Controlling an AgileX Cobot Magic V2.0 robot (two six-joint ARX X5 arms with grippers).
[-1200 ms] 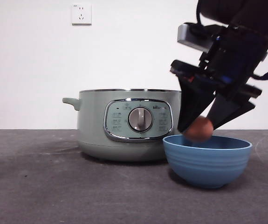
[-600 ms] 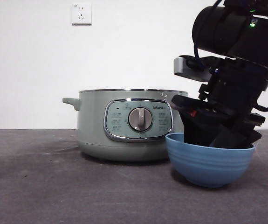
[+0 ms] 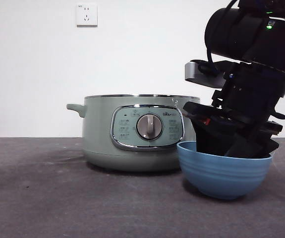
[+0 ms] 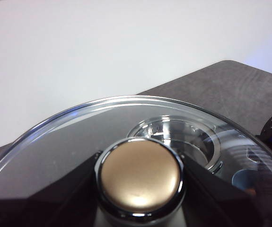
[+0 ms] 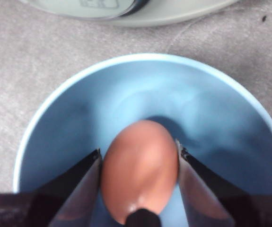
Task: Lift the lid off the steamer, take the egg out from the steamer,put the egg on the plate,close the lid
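Observation:
The steamer (image 3: 100, 129) stands lidless in the middle of the table. The blue bowl serving as the plate (image 3: 224, 171) sits just to its right. My right gripper (image 5: 139, 160) reaches down inside the bowl (image 5: 211, 109), shut on a brown egg (image 5: 140, 175) held low near the bowl's bottom. In the front view the right arm (image 3: 241, 99) hides the egg. My left gripper (image 4: 140, 177) is shut on the knob of the glass lid (image 4: 79, 127) and holds it in the air, out of the front view.
The dark grey table (image 3: 58, 198) runs in front of and to the left of the steamer. A white wall with a socket (image 3: 86, 14) stands behind. The steamer's base (image 5: 126, 9) lies close beyond the bowl's rim.
My right gripper has come down with the egg from just above the bowl's rim into the bowl. The bowl has shifted slightly. In the last half second it has hardly moved.

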